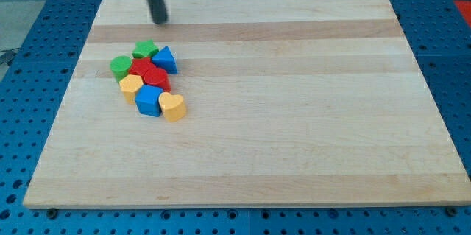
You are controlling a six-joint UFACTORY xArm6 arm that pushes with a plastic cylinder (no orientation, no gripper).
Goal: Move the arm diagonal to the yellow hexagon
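Observation:
The yellow hexagon lies in a tight cluster of blocks on the left half of the wooden board. Around it are a green block, a green star, a blue triangle, two red blocks, a blue block and a yellow heart. My tip rests on the board near the view's top, above and a little right of the cluster, apart from every block.
The board sits on a blue perforated table. Its top edge is close behind my tip.

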